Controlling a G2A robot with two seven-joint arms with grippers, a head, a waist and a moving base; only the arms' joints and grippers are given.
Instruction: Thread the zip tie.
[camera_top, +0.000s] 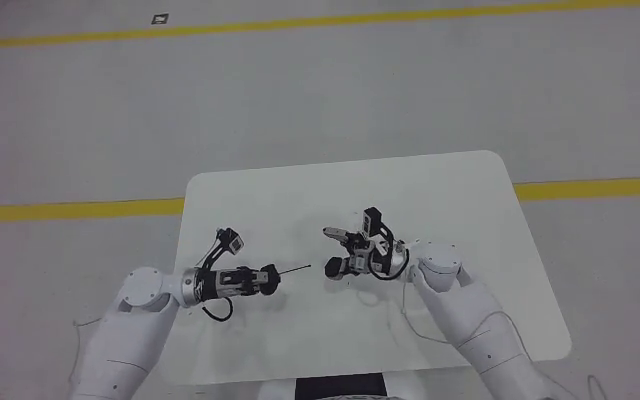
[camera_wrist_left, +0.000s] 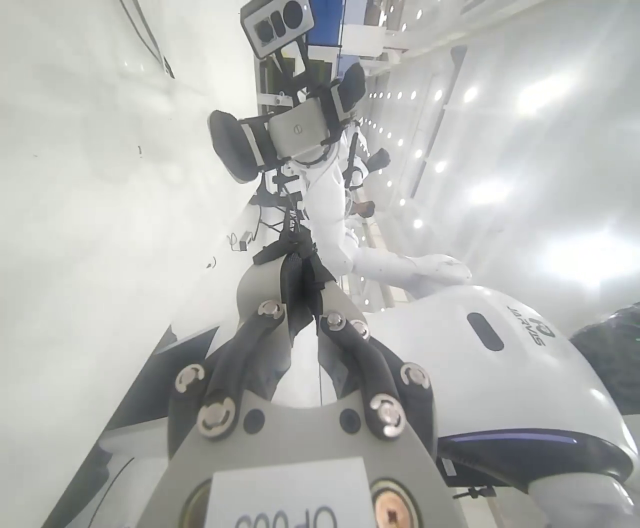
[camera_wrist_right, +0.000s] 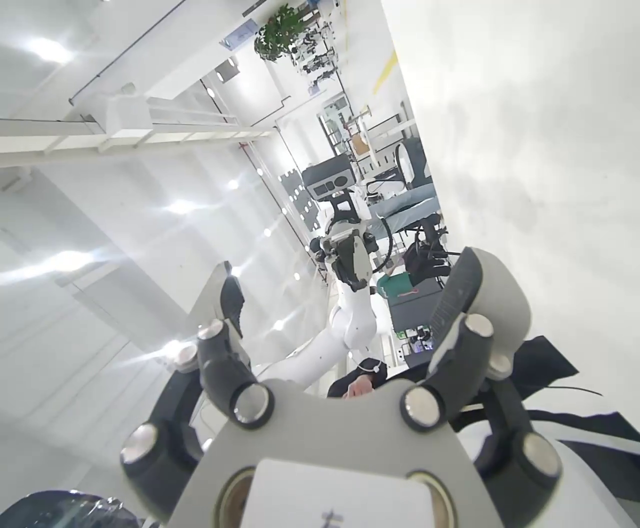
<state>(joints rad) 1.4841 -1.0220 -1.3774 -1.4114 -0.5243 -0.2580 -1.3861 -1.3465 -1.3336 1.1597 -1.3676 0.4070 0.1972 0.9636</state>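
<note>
My left pincer (camera_top: 272, 279) pinches the zip tie (camera_top: 296, 269); the right pincer (camera_top: 336, 251), spread, is near its tip. Next, I think, it must catch that tip exactly.

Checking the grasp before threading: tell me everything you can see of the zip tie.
The zip tie is a thin, dark, straight strip that looks like plastic. One end is clamped in the shut fingers of the left gripper. The free end sticks out over the white table, pointing toward the open right gripper, with a gap between them. Nothing else touches it. It forms no loop, and its head and teeth are too small to tell.
</note>
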